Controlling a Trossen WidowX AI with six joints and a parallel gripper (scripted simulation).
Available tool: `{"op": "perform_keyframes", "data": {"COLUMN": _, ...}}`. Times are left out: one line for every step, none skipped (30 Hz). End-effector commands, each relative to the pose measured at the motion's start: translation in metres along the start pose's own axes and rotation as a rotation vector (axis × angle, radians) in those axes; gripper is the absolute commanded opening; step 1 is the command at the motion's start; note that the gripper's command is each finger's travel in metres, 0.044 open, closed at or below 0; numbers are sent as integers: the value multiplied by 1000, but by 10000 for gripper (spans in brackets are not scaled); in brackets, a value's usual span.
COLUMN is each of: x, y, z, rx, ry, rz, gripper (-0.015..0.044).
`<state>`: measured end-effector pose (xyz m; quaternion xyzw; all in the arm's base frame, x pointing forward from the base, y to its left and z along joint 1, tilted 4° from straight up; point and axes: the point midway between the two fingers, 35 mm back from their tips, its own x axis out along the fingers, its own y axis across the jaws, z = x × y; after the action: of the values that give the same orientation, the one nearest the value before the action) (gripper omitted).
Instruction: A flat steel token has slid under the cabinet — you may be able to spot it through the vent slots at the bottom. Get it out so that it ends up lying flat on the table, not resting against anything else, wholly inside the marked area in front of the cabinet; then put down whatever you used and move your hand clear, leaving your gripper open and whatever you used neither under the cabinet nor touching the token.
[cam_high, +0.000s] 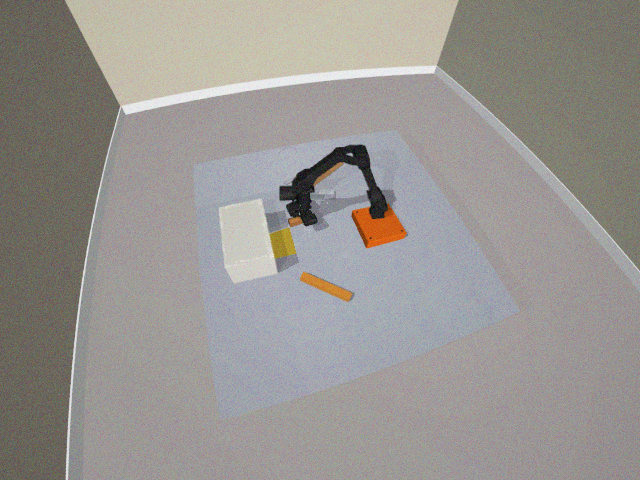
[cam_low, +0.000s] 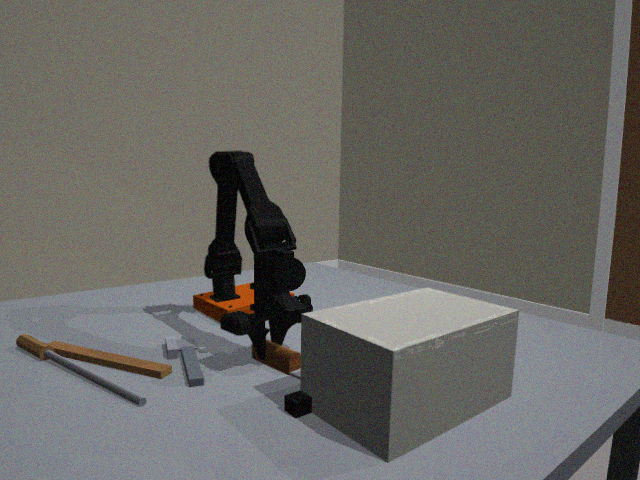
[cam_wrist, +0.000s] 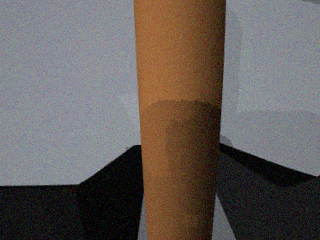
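The white cabinet (cam_high: 242, 232) (cam_low: 444, 361) stands on the table. The yellow marked area (cam_high: 283, 243) lies along its front in the top view. My gripper (cam_high: 303, 219) (cam_low: 268, 350) (cam_wrist: 175, 152) is shut on the wooden handle (cam_high: 294, 222) (cam_low: 284, 357) (cam_wrist: 180, 65) of a tool, low over the table just off the cabinet's front, beside one end of the marked area. A short piece of the tool's thin shaft (cam_low: 295, 375) shows ahead of the handle, then passes out of sight behind the cabinet in the exterior view. The tool's tip, the steel token and the vent slots are hidden.
A small black cube (cam_low: 298, 404) is close to the cabinet's corner. A grey angled piece (cam_low: 191, 365), a wooden bar (cam_low: 111, 360) and a wooden-handled grey rod (cam_low: 95, 377) lie to one side. An orange-brown bar (cam_high: 326, 287) lies on the other side. The orange base (cam_high: 379, 228) is behind the gripper.
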<state>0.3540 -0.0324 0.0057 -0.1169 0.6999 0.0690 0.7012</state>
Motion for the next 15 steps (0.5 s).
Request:
{"op": "perform_keyframes", "data": {"x": 0, "y": 0, "z": 6, "rx": 2, "ry": -1, "rz": -2, "gripper": 0}}
{"op": "perform_keyframes", "data": {"x": 0, "y": 0, "z": 7, "rx": 2, "ry": -1, "rz": -2, "gripper": 0}}
{"op": "perform_keyframes", "data": {"x": -1, "y": 0, "z": 8, "rx": 2, "ry": -1, "rz": -2, "gripper": 0}}
{"op": "perform_keyframes", "data": {"x": -1, "y": 0, "z": 9, "rx": 2, "ry": -1, "rz": -2, "gripper": 0}}
{"op": "perform_keyframes", "data": {"x": -1, "y": 0, "z": 10, "rx": 2, "ry": -1, "rz": -2, "gripper": 0}}
{"op": "perform_keyframes", "data": {"x": -1, "y": 0, "z": 12, "rx": 2, "ry": -1, "rz": -2, "gripper": 0}}
{"op": "perform_keyframes", "data": {"x": -1, "y": 0, "z": 13, "rx": 2, "ry": -1, "rz": -2, "gripper": 0}}
{"op": "perform_keyframes", "data": {"x": -1, "y": 0, "z": 14, "rx": 2, "ry": -1, "rz": -2, "gripper": 0}}
{"op": "perform_keyframes", "data": {"x": -1, "y": 0, "z": 15, "rx": 2, "ry": -1, "rz": -2, "gripper": 0}}
{"op": "perform_keyframes", "data": {"x": -1, "y": 0, "z": 16, "rx": 2, "ry": -2, "rz": -2, "gripper": 0}}
{"op": "perform_keyframes", "data": {"x": -1, "y": 0, "z": 17, "rx": 2, "ry": -2, "rz": -2, "gripper": 0}}
{"op": "perform_keyframes", "data": {"x": -1, "y": 0, "z": 18, "rx": 2, "ry": -2, "rz": -2, "gripper": 0}}
{"op": "perform_keyframes", "data": {"x": -1, "y": 0, "z": 19, "rx": 2, "ry": -2, "rz": -2, "gripper": 0}}
{"op": "perform_keyframes", "data": {"x": -1, "y": 0, "z": 20, "rx": 2, "ry": -2, "rz": -2, "gripper": 0}}
{"op": "perform_keyframes", "data": {"x": -1, "y": 0, "z": 21, "rx": 2, "ry": -2, "rz": -2, "gripper": 0}}
